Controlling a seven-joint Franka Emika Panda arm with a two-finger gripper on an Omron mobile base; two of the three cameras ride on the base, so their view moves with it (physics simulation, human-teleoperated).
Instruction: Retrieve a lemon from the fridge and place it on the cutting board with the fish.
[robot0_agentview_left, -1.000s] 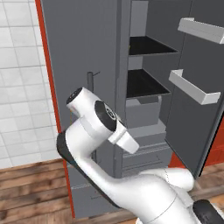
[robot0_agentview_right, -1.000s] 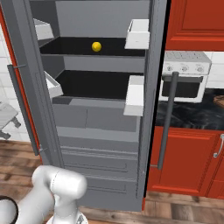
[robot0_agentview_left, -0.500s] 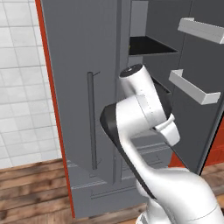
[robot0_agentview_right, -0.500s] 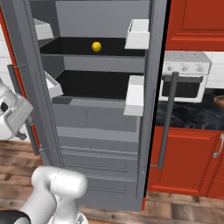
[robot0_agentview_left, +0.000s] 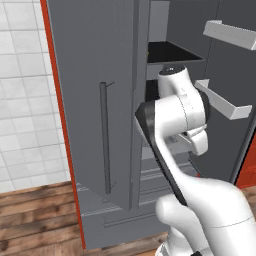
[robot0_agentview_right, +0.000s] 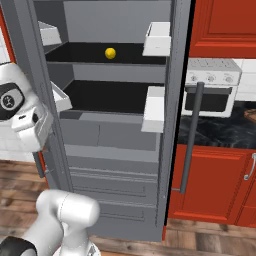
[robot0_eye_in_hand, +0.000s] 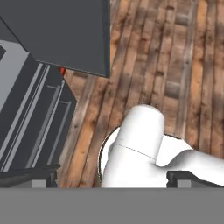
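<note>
In the right base view the gripper (robot0_agentview_right: 31, 131) hung at the far left, at mid-height beside the open left door of the fridge (robot0_agentview_right: 170, 150), w/ jaws fully apart and nothing held; in the hand view it looked down at the wood floor (robot0_eye_in_hand: 175, 57), not at the shelves. The lemon (robot0_agentview_right: 110, 52) sat alone on the upper black shelf (robot0_agentview_right: 85, 54), so it lay up, to the right and farther in from the hand. A round fruit has no long axis, so I judged approach direction mattered more than wrist roll.
</note>
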